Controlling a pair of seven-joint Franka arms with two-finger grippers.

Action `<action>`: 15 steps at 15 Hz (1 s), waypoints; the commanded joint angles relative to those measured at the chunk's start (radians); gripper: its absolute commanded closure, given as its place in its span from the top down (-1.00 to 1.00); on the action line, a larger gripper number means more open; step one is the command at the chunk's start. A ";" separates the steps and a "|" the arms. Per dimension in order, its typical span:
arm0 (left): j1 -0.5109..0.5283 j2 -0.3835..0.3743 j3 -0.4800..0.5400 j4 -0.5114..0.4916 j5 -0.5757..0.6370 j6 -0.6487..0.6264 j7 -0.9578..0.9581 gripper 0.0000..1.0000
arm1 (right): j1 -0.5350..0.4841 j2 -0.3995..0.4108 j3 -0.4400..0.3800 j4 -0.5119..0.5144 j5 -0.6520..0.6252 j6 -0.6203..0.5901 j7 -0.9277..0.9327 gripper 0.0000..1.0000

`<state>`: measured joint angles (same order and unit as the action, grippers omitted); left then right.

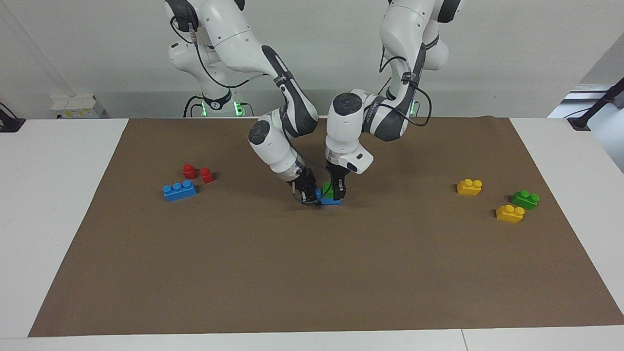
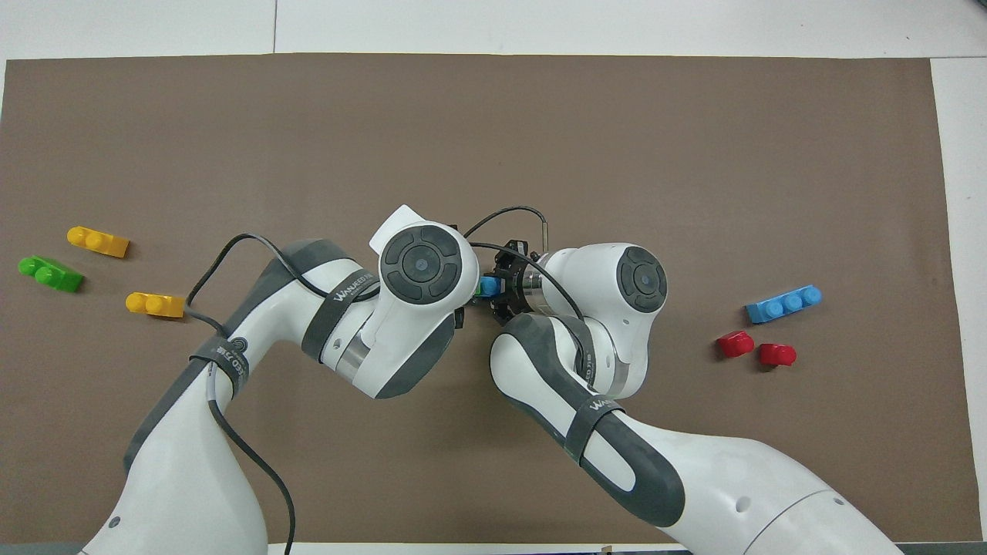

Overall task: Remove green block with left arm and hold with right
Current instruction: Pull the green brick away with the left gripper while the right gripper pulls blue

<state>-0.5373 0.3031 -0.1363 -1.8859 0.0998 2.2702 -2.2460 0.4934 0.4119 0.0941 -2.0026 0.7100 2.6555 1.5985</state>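
A green block [image 1: 328,191] sits on a blue brick [image 1: 335,201] in the middle of the brown mat. My left gripper [image 1: 336,191] comes straight down on it, fingers closing on the green block. My right gripper [image 1: 309,195] reaches in low from the right arm's end and grips the end of the blue brick. In the overhead view only slivers of the green block [image 2: 480,290] and the blue brick [image 2: 488,286] show between the two wrists. The right gripper [image 2: 500,290] shows there; the left gripper is hidden under its own hand.
A second green block [image 1: 525,199] and two yellow bricks [image 1: 469,186] [image 1: 510,213] lie toward the left arm's end. A blue three-stud brick [image 1: 179,190] and two small red pieces [image 1: 189,170] [image 1: 206,175] lie toward the right arm's end.
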 commanded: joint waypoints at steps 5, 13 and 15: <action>-0.016 -0.015 0.015 -0.013 0.018 -0.009 0.049 -1.00 | -0.012 0.008 0.003 0.011 0.031 0.015 -0.038 -1.00; 0.065 -0.199 0.014 -0.007 0.008 -0.214 0.215 -1.00 | -0.021 0.008 0.003 0.031 0.031 -0.005 -0.034 -1.00; 0.112 -0.214 0.015 -0.001 0.005 -0.244 0.337 -1.00 | -0.074 -0.008 -0.002 0.063 0.029 -0.086 -0.041 -1.00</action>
<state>-0.4683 0.1189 -0.1217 -1.8728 0.1051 2.0590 -2.0176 0.4764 0.4128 0.0900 -1.9815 0.7100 2.6453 1.5976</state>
